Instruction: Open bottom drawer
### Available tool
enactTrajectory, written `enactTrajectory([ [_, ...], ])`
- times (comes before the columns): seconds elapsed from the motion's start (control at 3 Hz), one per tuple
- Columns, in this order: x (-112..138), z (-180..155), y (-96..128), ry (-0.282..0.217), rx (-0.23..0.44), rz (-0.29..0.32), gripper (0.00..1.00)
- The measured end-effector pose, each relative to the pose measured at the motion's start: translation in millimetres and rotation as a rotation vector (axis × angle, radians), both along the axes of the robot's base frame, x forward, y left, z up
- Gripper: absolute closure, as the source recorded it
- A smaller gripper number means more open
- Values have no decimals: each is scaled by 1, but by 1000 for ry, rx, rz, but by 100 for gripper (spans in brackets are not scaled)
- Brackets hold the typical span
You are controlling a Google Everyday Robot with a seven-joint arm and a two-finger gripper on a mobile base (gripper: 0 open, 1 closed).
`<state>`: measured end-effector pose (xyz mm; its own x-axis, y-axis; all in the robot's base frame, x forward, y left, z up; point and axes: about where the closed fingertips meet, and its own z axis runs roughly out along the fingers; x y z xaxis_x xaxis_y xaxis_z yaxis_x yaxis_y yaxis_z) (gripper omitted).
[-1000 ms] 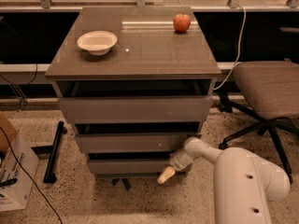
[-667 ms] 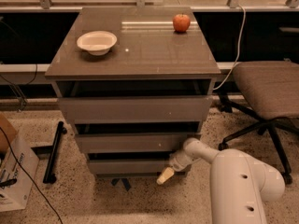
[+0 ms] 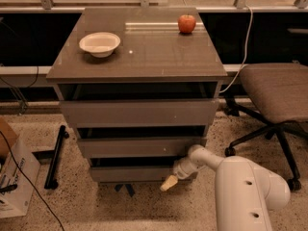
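The grey-brown cabinet (image 3: 139,57) has three handle-less drawers. The bottom drawer (image 3: 130,174) is the lowest, narrow front just above the floor, with a dark gap above it. My gripper (image 3: 169,182) is at the right part of that front, its cream tip pointing down-left just below the drawer's lower edge. The white arm (image 3: 240,186) reaches in from the lower right. The inside of the bottom drawer does not show.
A white bowl (image 3: 99,43) and a red apple (image 3: 186,23) sit on the cabinet top. An office chair (image 3: 276,93) stands to the right. A cardboard box (image 3: 12,174), cables and a black bar (image 3: 55,155) lie on the floor to the left.
The arm's big white link has shifted slightly to the left. The gripper stays at the bottom drawer's front. The drawers look the same.
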<state>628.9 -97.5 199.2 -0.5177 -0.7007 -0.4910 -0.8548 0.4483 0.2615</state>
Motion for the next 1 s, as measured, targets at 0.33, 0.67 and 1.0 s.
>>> enactTrajectory([
  [0.33, 0, 3, 0, 0, 0, 0, 39],
  [0.67, 0, 5, 0, 0, 0, 0, 63],
  [1.0, 0, 5, 0, 0, 0, 0, 60],
])
